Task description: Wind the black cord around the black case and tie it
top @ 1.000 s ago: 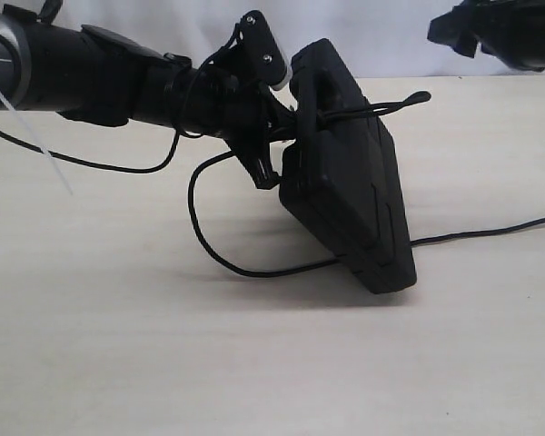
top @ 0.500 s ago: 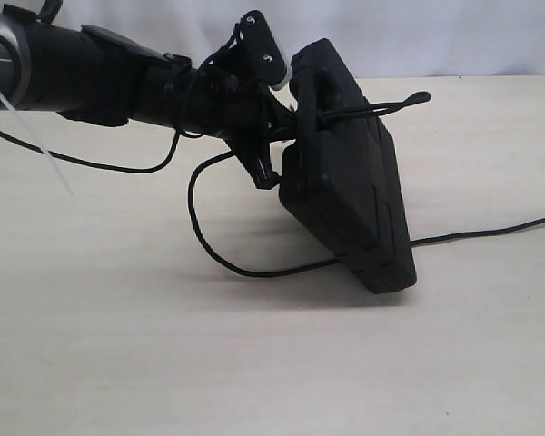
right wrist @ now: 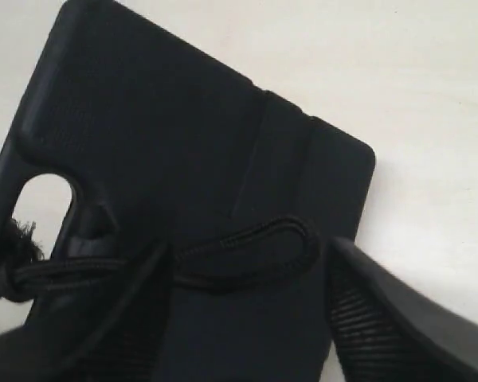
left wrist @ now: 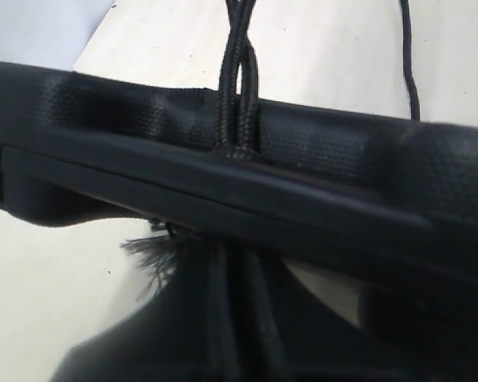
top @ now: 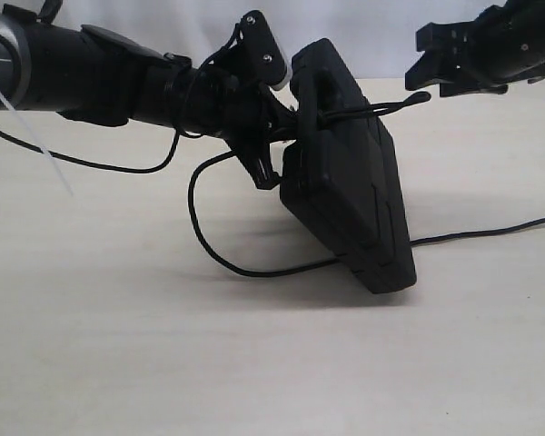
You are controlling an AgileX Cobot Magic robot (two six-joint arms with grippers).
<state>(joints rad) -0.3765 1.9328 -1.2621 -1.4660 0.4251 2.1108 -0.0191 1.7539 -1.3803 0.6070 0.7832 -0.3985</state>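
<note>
Upper right, by the looped black cord (top: 372,108), right pincer (top: 418,57) newly in view, spread; left pincer (top: 271,113) state unclear.

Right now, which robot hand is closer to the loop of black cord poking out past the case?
The right. The right gripper hovers open just over the cord loop. The left gripper is shut beside the black case on the side away from the loop.

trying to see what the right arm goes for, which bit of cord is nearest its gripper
The doubled loop end sticking out over the black case, just under the right gripper. The other stretches trail low on the table.
</note>
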